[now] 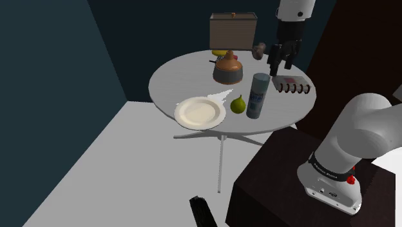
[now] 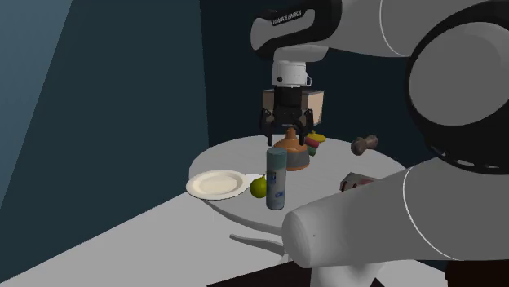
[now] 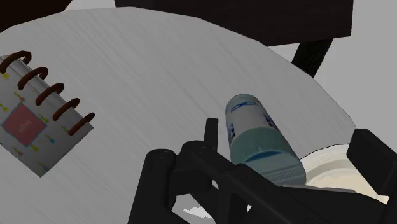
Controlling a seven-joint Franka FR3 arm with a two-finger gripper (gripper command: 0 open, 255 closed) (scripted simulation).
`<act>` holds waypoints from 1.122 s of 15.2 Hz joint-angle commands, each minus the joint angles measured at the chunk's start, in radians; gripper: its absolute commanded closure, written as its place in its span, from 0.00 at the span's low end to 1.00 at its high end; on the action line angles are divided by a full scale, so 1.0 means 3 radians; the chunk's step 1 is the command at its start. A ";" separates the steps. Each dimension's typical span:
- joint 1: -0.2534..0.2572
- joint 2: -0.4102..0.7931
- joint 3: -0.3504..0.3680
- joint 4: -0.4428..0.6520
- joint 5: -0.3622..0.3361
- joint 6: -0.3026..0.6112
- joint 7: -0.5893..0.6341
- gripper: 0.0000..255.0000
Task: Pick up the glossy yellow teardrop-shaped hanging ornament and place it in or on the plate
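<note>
Shoulder view, left to right on the round white table (image 1: 172, 77): cream plate (image 1: 200, 113), yellow-green teardrop ornament (image 1: 238, 104) upright just beside its rim, blue-grey spray can (image 1: 258, 95), spiral notebook (image 1: 293, 85). Gripper (image 1: 281, 66) hangs over the table near the notebook, well apart from the ornament. Fingers stand apart, clasping nothing.

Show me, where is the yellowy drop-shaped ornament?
In the shoulder view, the ornament sits on the round table, between the plate and the spray can.
</note>
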 commanded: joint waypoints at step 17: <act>0.0259 0.2161 0.0106 0.0453 -0.0111 0.1142 -0.0445 0.00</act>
